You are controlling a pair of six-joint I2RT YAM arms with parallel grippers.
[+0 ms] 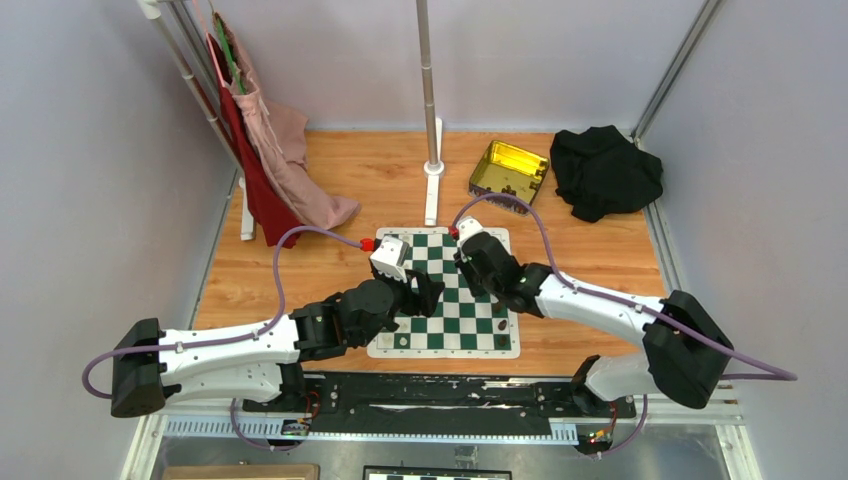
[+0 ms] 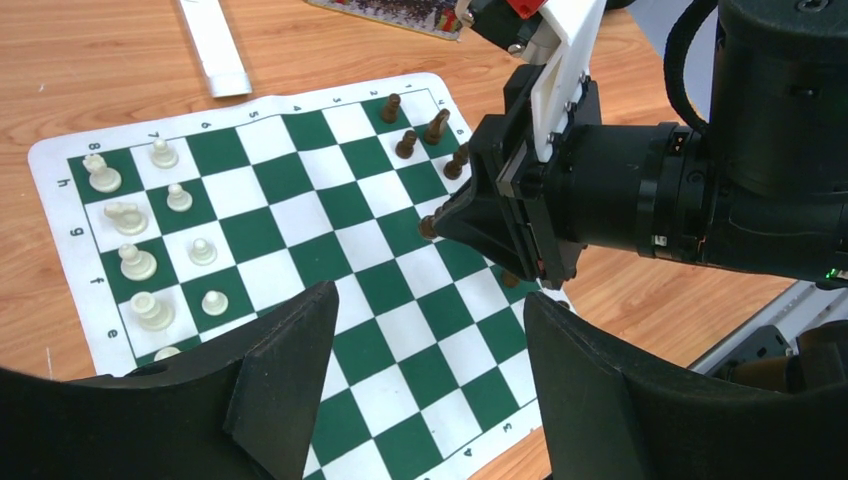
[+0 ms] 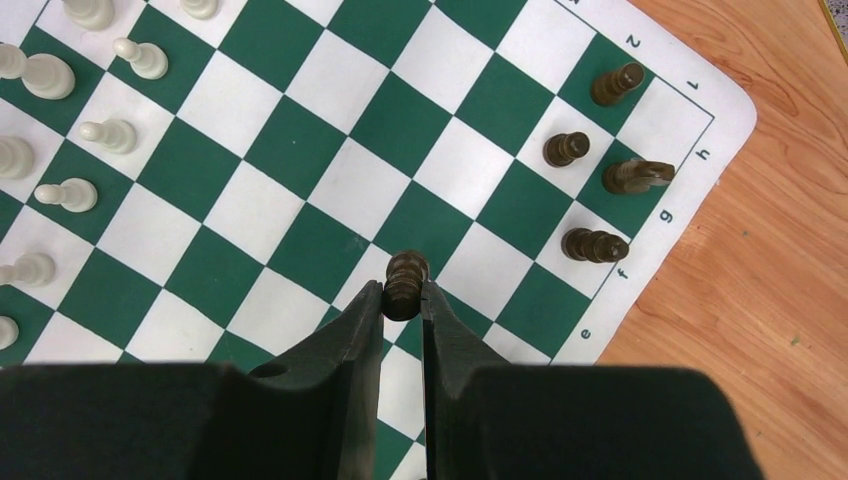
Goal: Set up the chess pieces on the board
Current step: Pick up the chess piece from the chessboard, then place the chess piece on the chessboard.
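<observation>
Board, overhead, hides the right hand's gripped piece, likely a pawn.

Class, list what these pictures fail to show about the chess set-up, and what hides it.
- Top view: left arm and right arm cover much of the board; piece types too small.
- Right wrist view: the right gripper hides the base of the held dark piece; board contact unclear.
- Left wrist view: left gripper hides near squares.

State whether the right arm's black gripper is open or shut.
Shut: the right gripper pinches a small dark brown chess piece between both fingers.
</observation>
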